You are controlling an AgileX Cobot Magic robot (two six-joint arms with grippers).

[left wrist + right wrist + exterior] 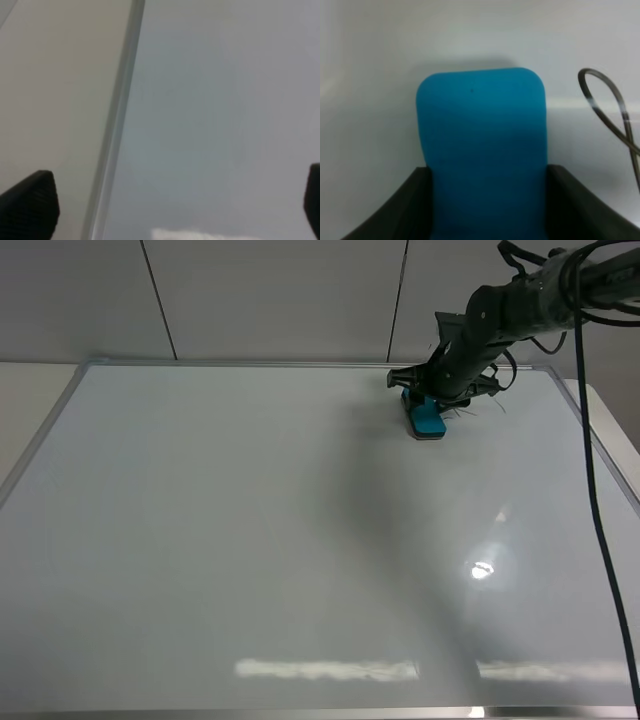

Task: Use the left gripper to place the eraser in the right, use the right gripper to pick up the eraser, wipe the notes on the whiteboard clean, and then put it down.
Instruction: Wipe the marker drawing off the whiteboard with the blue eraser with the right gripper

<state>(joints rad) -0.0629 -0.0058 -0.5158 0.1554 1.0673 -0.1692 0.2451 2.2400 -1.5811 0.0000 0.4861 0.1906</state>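
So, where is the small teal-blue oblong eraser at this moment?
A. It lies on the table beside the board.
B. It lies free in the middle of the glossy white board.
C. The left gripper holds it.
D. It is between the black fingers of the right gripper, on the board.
D: the right wrist view shows the eraser clamped between the fingers of the right gripper, on the whiteboard; the left gripper is open and empty.
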